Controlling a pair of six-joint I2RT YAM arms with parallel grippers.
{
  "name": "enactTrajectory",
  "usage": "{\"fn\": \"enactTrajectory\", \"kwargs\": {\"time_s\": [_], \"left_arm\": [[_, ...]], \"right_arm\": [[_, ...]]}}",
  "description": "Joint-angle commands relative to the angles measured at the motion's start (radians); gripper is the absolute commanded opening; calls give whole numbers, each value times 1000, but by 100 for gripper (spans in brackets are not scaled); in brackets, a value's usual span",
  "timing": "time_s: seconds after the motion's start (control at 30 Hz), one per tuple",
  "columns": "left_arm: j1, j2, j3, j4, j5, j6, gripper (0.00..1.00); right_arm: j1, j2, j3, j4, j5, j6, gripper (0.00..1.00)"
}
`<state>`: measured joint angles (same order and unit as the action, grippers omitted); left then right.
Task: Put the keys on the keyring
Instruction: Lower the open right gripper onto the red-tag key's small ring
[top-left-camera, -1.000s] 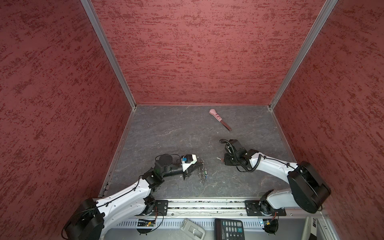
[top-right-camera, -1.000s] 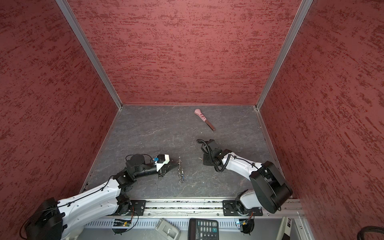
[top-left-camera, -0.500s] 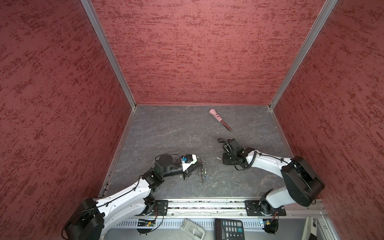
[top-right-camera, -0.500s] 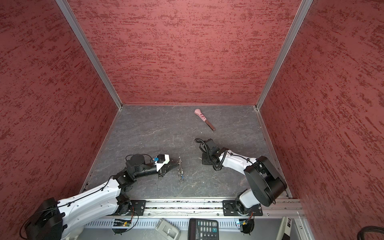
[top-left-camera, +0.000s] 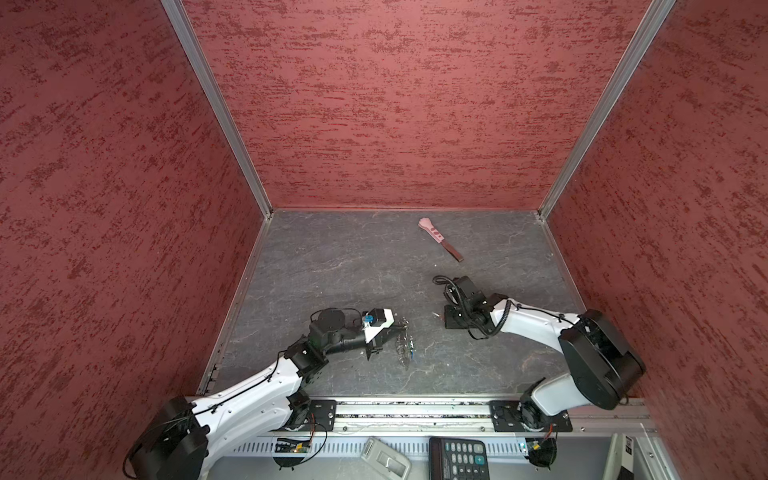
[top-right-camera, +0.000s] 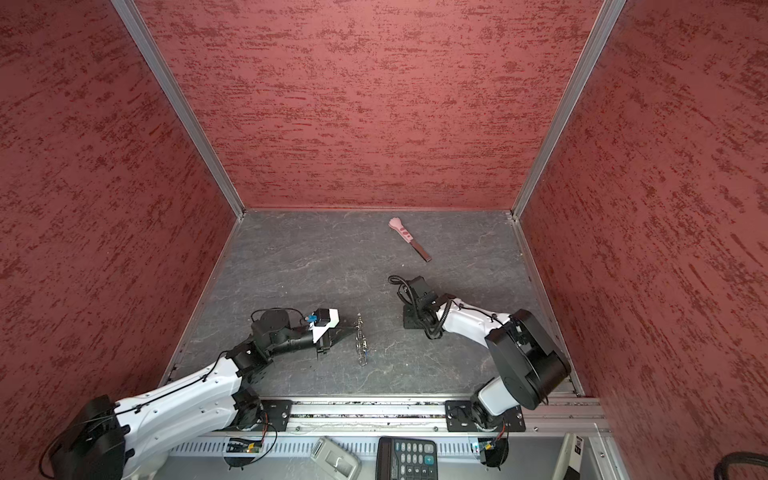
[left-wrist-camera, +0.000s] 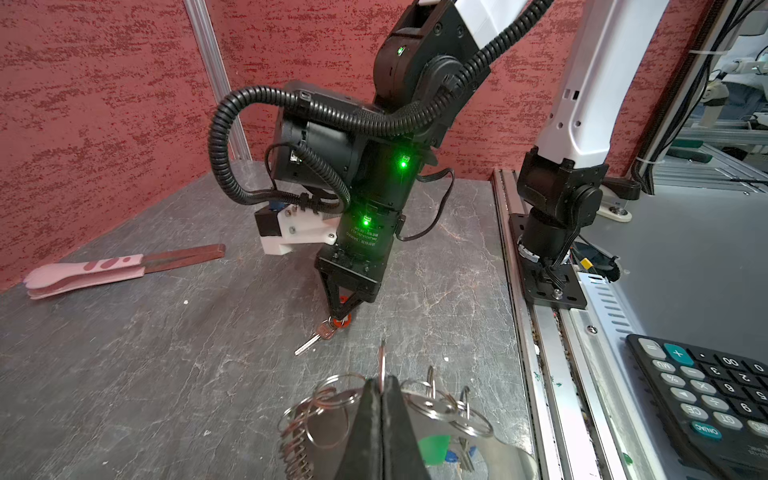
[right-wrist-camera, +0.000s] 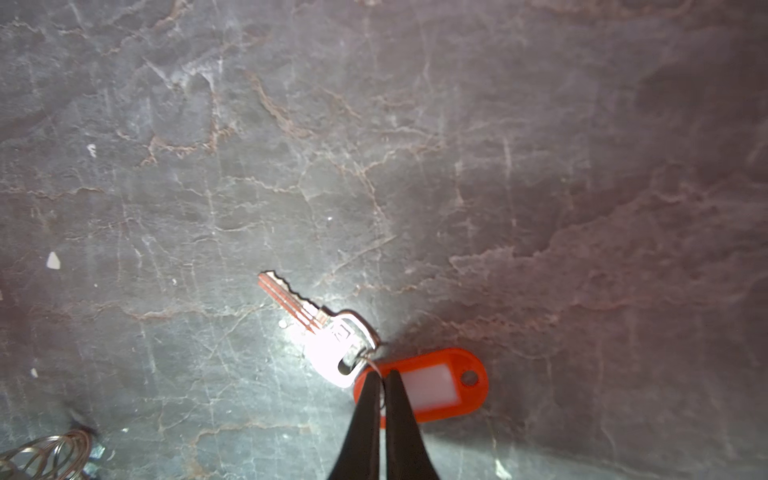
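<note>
The keyring (top-left-camera: 405, 341) (top-right-camera: 361, 340), a chain of silver rings, hangs above the grey floor in both top views. My left gripper (left-wrist-camera: 381, 384) (top-left-camera: 398, 327) is shut on one upright ring of it. A green tag (left-wrist-camera: 434, 449) and a blue tag (left-wrist-camera: 452, 457) sit among the rings beneath the fingers. To the right lies a silver key (right-wrist-camera: 309, 320) (left-wrist-camera: 309, 343) (top-left-camera: 435, 314) with a red tag (right-wrist-camera: 440, 386). My right gripper (right-wrist-camera: 380, 376) (left-wrist-camera: 340, 316) points straight down, shut on the thin wire ring that joins this key to its tag.
A pink-handled tool with a dark blade (top-left-camera: 439, 240) (top-right-camera: 409, 242) (left-wrist-camera: 87, 270) lies toward the back. Red walls close three sides. A metal rail (top-left-camera: 415, 409) runs along the front edge, with a calculator (top-left-camera: 460, 457) (left-wrist-camera: 715, 399) beyond it.
The right gripper has closed its fingers over the red-tagged key's ring, and its arm has shifted slightly left. The left gripper and keyring have not moved.
</note>
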<state>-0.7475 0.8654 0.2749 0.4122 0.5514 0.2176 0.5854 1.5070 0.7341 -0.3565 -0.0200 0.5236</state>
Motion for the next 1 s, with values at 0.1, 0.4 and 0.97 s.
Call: {"fn": "enactTrajectory", "kwargs": {"time_s": [0.1,0.4,0.97], "left_arm": [[-5,-5,-2,32,-7,10,0],[-5,-6,-2,28,-10,11,0],[-5,-2,0,25,-18,14,0]], "right_arm": [[0,-45,24,-1,1,-2,5],[8,-6,29,0,3,-16,7],[73,9,66,-49,52,-44,16]]}}
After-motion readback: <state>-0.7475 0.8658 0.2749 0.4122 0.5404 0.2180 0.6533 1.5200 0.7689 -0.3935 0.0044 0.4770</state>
